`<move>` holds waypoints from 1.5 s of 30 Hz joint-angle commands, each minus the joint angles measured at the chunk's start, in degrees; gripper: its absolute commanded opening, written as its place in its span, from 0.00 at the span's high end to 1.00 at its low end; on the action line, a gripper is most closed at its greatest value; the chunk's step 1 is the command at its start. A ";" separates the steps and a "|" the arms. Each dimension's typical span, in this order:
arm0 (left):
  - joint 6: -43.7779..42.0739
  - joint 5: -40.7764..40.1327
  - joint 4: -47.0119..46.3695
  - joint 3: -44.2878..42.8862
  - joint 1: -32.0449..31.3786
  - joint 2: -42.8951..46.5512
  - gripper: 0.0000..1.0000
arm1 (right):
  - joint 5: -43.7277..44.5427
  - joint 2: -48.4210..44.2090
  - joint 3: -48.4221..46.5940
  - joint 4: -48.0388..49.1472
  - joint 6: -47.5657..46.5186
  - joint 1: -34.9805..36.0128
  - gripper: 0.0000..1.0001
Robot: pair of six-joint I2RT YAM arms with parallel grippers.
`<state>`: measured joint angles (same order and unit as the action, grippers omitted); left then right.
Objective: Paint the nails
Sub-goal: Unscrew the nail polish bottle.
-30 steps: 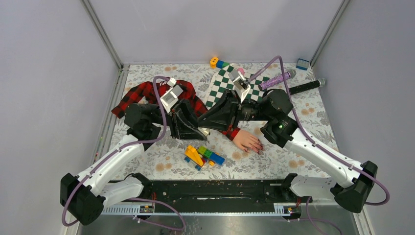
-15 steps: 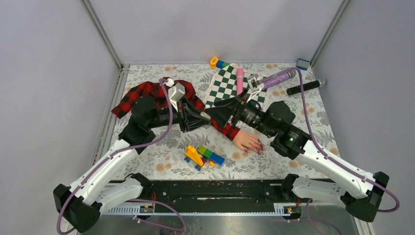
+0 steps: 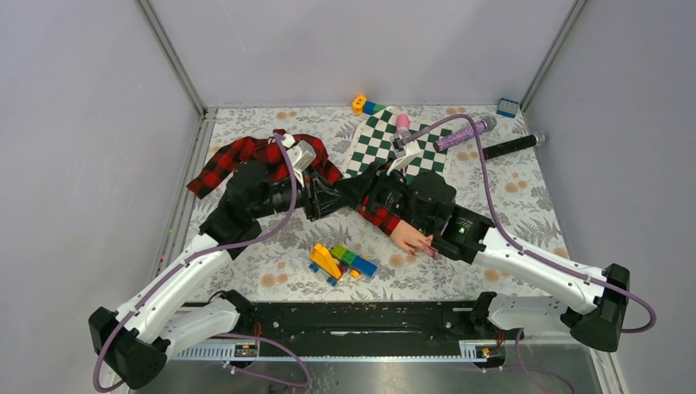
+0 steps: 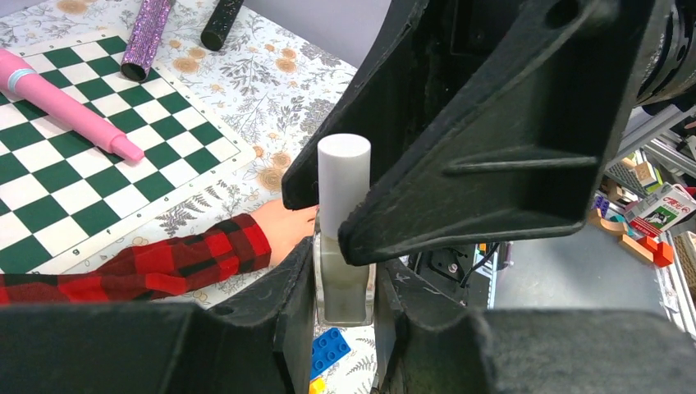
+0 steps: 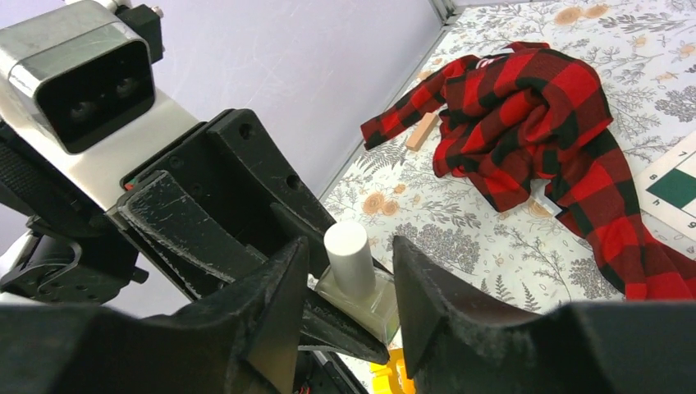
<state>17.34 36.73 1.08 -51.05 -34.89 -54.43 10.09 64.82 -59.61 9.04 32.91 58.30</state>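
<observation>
My left gripper (image 4: 345, 263) is shut on a small pale bottle (image 4: 343, 283) with a white cap (image 4: 343, 176), and holds it upright above the table. My right gripper (image 5: 349, 250) is open, one jaw on each side of the cap (image 5: 348, 256) with a gap on both sides. The two grippers meet nose to nose in the top view, left gripper (image 3: 327, 199) and right gripper (image 3: 361, 189). The pale pink mannequin hand (image 3: 410, 236) in its plaid sleeve (image 4: 164, 263) lies flat on the table below my right gripper. Its dark-red nails (image 3: 430, 247) show beside my right forearm.
A plaid shirt (image 3: 246, 156) is bunched at the back left. A green checkered mat (image 3: 382, 144) carries a pink stick (image 3: 402, 123); a purple glitter stick (image 3: 464, 131) and a black stick (image 3: 513, 146) lie to its right. Toy bricks (image 3: 341, 261) are piled near the front.
My right arm has swung down and in toward the left gripper, and its jaws now straddle the bottle's cap. The left gripper has kept hold of the bottle and shifted slightly.
</observation>
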 commanded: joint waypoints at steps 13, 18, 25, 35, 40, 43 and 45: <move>-1.22 -2.42 0.12 -3.76 -0.53 -0.06 1.00 | 0.24 1.39 -2.46 3.07 -3.55 1.11 1.00; 3.86 8.01 -8.28 -2.16 0.15 0.53 1.00 | -9.37 0.13 -2.54 5.04 -6.35 0.07 1.00; 18.84 23.77 -30.99 1.62 0.88 0.33 1.00 | -27.65 -1.83 -2.70 9.59 -6.81 -2.96 1.00; 40.21 32.19 -59.97 3.42 0.97 -3.18 1.00 | -51.63 -1.44 -2.86 23.00 -0.72 -6.24 1.00; 49.37 33.68 -71.80 3.43 0.97 -5.44 1.00 | -60.30 0.68 -3.96 31.31 4.66 -6.36 1.00; 53.21 34.15 -77.03 3.24 1.04 -6.52 1.00 | -64.51 2.44 -4.42 37.14 9.04 -6.45 1.00; 53.83 34.39 -77.58 3.17 0.98 -6.73 1.00 | -66.37 3.09 -4.89 39.49 11.26 -6.49 1.00</move>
<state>66.96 69.23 -65.12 -47.20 -33.65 -60.23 -44.51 66.52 -61.71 38.59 34.48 51.27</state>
